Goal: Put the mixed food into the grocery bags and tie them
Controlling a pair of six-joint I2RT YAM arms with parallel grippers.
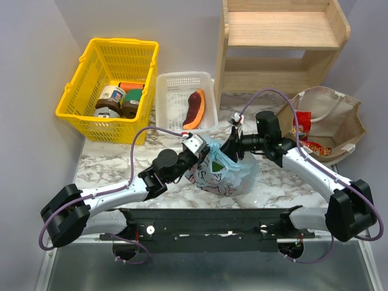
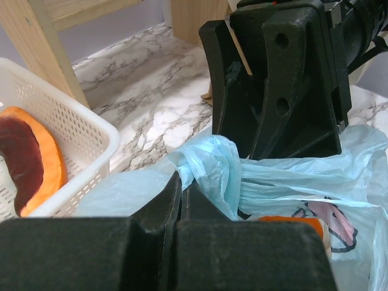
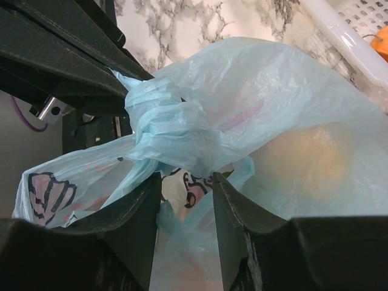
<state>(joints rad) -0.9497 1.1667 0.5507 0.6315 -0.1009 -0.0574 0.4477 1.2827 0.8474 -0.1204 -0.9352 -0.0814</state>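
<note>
The left gripper (image 2: 182,183) pinched a twisted strand of the light-blue bag (image 1: 231,174) beside its knot (image 3: 173,130), while the right gripper (image 3: 187,182) stood narrowly parted just under it

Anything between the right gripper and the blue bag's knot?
Nothing visible. The right gripper is open right at the knot, with only film of the blue bag between its fingers. The left gripper is shut on the bag at the knot's other side.

Left gripper (image 1: 203,153) and right gripper (image 1: 233,145) meeting atop light-blue bag (image 1: 233,176), marble table (image 1: 115,163), tan bag (image 1: 336,109) right, yellow basket (image 1: 100,128) far left
</note>
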